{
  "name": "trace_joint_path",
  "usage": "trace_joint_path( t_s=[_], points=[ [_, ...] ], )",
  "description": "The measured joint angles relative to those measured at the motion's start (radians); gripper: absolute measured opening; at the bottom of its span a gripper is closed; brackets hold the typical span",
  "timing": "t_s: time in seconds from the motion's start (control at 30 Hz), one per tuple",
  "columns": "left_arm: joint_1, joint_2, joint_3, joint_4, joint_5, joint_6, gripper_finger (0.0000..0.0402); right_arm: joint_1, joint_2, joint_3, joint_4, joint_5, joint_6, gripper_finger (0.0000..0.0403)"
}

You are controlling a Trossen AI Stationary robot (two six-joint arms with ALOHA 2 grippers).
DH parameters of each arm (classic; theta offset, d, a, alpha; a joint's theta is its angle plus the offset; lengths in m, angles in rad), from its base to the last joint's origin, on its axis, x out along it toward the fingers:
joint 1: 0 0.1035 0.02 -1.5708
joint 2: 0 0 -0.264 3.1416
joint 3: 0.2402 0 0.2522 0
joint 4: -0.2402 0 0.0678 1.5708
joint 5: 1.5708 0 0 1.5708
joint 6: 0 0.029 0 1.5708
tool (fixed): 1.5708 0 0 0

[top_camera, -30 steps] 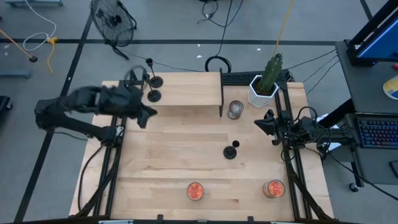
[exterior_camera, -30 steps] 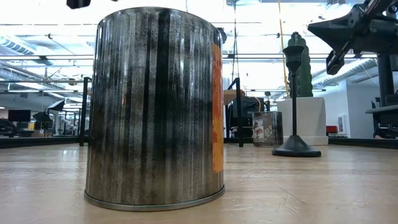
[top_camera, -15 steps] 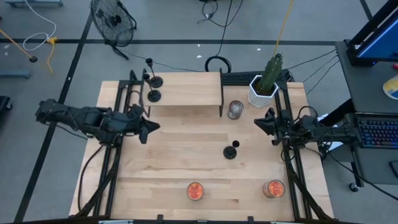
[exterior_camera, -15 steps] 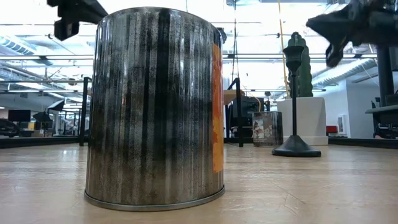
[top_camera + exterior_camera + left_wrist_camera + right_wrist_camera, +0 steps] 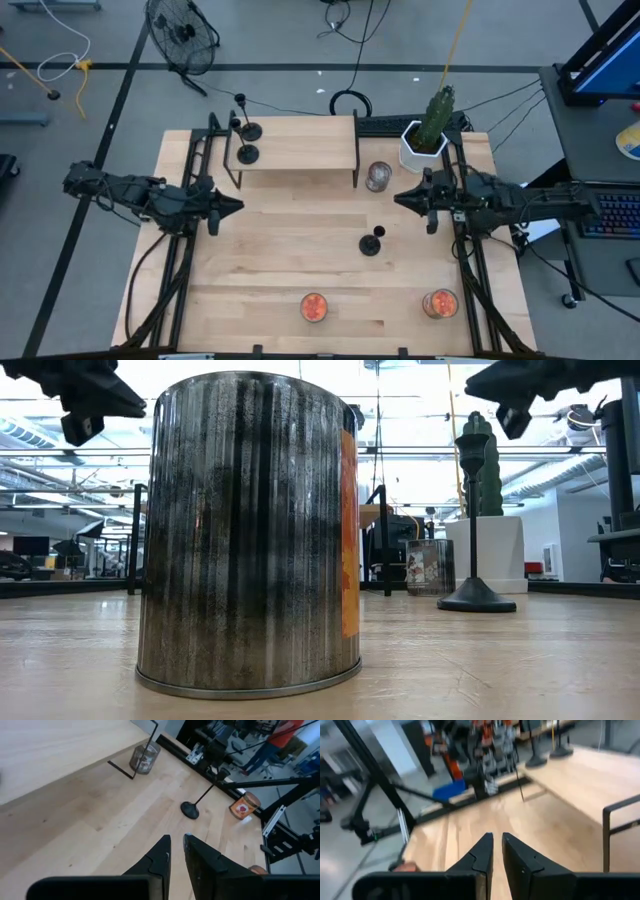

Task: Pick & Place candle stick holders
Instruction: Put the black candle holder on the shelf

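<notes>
Two black candle stick holders (image 5: 248, 131) (image 5: 247, 154) stand on their disc bases at the left end of a raised wooden shelf (image 5: 300, 145). A third holder (image 5: 371, 242) (image 5: 190, 809) stands upright on the table's middle right. My left gripper (image 5: 237, 207) (image 5: 176, 839) hovers at the table's left edge, just nearer than the shelf. Its fingers are shut to a narrow slit with nothing between them. My right gripper (image 5: 399, 198) (image 5: 497, 836) hovers at the right edge beside the clear jar, pointing level across the table. It is likewise shut and holds nothing.
A clear glass jar (image 5: 378, 177) stands by the shelf's right leg. A potted cactus (image 5: 427, 135) stands at the far right. Two orange-filled jars (image 5: 313, 306) (image 5: 439, 302) stand near the front edge; one of them (image 5: 250, 530) fills the low view.
My left gripper has drawn back from the shelf's left end toward the near-left and come down, tipping a little. My right gripper has risen and reached slightly toward the table's middle, levelling out. The holders have stayed where they were.
</notes>
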Motion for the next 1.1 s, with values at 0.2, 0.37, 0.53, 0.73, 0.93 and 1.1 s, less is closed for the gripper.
trace_joint_path(
  t_s=[0.2, 0.37, 0.53, 0.73, 0.93, 1.1],
  points=[
    [0.0, -0.135, -0.071, -0.02, 0.001, 0.025, 0.0058, 0.03, 0.173, 0.205, -0.23, -0.002, 0.0, 0.0036],
    [0.0, -0.226, -0.102, -0.057, 0.003, 0.027, 0.0058, 0.066, 0.31, 0.349, -0.36, -0.002, 0.0, 0.0036],
    [0.001, -0.284, -0.104, -0.093, 0.004, 0.047, 0.0058, 0.1, 0.429, 0.473, -0.473, -0.003, 0.027, 0.0036],
    [0.001, -0.324, -0.104, -0.151, 0.006, 0.062, 0.0058, 0.146, 0.546, 0.589, -0.634, -0.005, 0.113, 0.0036],
    [0.001, -0.33, -0.105, -0.192, 0.011, 0.069, 0.0058, 0.154, 0.606, 0.662, -0.742, -0.005, 0.31, 0.0037],
    [0.001, -0.33, -0.105, -0.207, 0.015, 0.088, 0.0058, 0.154, 0.605, 0.668, -0.739, -0.049, 0.399, 0.0051]
  ],
)
